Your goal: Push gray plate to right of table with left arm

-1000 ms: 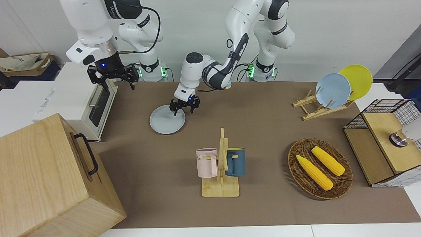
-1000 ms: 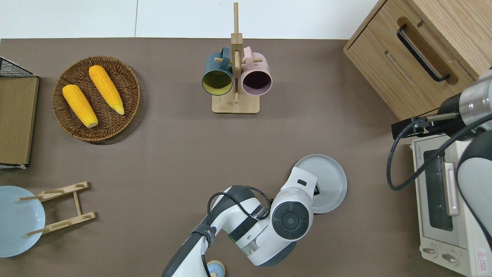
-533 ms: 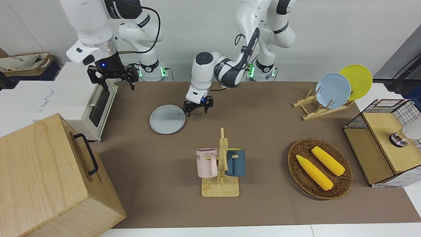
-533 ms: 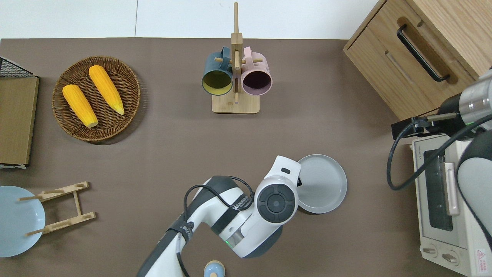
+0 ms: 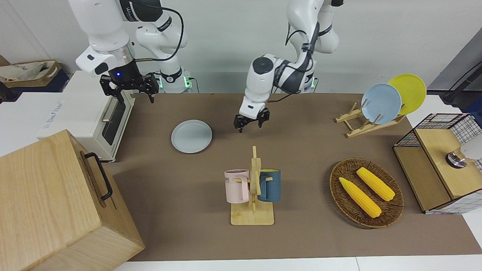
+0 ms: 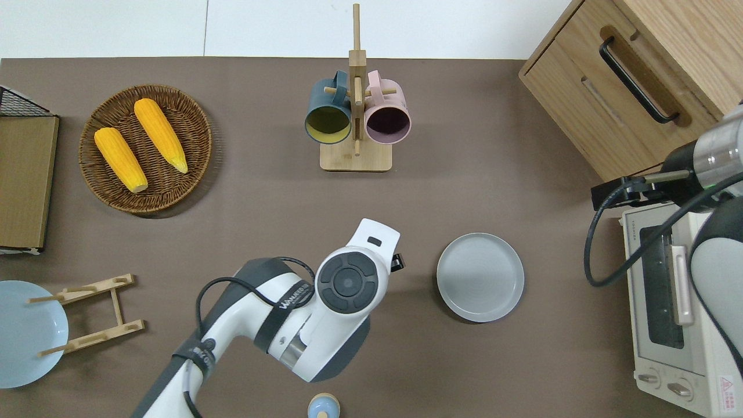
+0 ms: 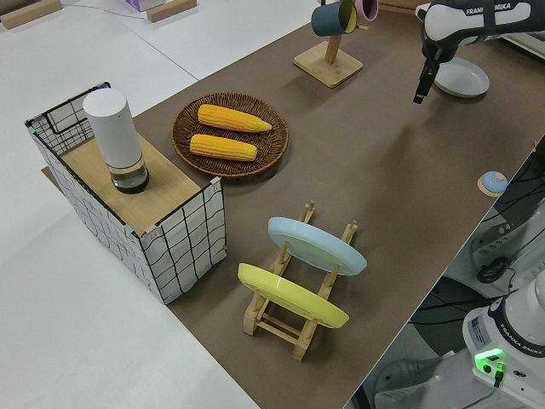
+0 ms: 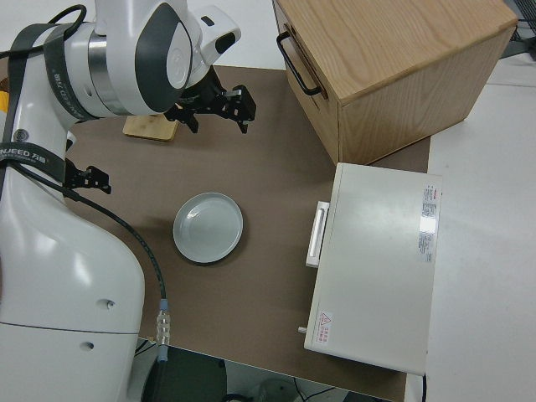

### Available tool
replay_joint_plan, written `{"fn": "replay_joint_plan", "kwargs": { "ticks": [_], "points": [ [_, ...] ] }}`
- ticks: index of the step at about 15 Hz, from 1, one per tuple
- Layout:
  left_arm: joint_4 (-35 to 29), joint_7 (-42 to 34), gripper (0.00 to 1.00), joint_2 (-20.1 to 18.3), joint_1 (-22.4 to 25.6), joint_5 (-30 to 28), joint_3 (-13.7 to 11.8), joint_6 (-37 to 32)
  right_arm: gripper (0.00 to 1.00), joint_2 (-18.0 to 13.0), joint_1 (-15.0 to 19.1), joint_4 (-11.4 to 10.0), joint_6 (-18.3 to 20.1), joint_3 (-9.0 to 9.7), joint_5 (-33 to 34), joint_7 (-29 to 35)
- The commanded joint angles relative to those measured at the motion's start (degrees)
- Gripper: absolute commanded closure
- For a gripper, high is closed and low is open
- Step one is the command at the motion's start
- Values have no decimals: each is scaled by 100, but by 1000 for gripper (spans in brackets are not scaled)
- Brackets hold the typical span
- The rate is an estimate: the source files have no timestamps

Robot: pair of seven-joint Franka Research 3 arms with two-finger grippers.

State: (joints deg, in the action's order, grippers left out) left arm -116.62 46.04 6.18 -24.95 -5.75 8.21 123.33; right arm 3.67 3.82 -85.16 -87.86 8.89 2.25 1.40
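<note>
On brown matte table (image 5: 301,150), round smooth gray plate (image 5: 191,136).

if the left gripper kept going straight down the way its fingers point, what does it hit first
Most likely bare table: the left gripper hangs over open mat, clear of the gray plate. Exact height is hard to judge.

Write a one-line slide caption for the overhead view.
Left gripper hangs over bare table clear of the gray plate, which lies flat toward the right arm's end; right arm parked.

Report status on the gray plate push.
Left gripper empty, jaws open, clear of the gray plate. Plate flat on the table, toward the right arm's end, near the toaster oven. Right arm parked.
</note>
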Motion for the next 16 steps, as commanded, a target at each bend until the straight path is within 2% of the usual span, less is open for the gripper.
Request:
{"fn": "replay_joint_plan", "kwargs": {
  "ticks": [1, 4, 9, 14, 16],
  "points": [
    [-212, -1235, 9, -828, 858, -234, 32, -1027, 17, -33, 4, 8, 59, -1, -40, 18],
    [-115, -2062, 9, -1048, 1456, -234, 32, -1477, 17, -33, 4, 8, 59, -1, -40, 27],
    [254, -3108, 9, -1250, 2142, -155, -29, -2083, 17, -33, 4, 8, 59, -1, -40, 18],
    [833, -4093, 9, -1392, 2293, 389, -565, -2725, 17, -33, 4, 8, 59, -1, -40, 27],
    [869, -4418, 9, -1400, 2293, 469, -811, -2744, 17, -33, 4, 8, 59, -1, -40, 18]
  ]
}}
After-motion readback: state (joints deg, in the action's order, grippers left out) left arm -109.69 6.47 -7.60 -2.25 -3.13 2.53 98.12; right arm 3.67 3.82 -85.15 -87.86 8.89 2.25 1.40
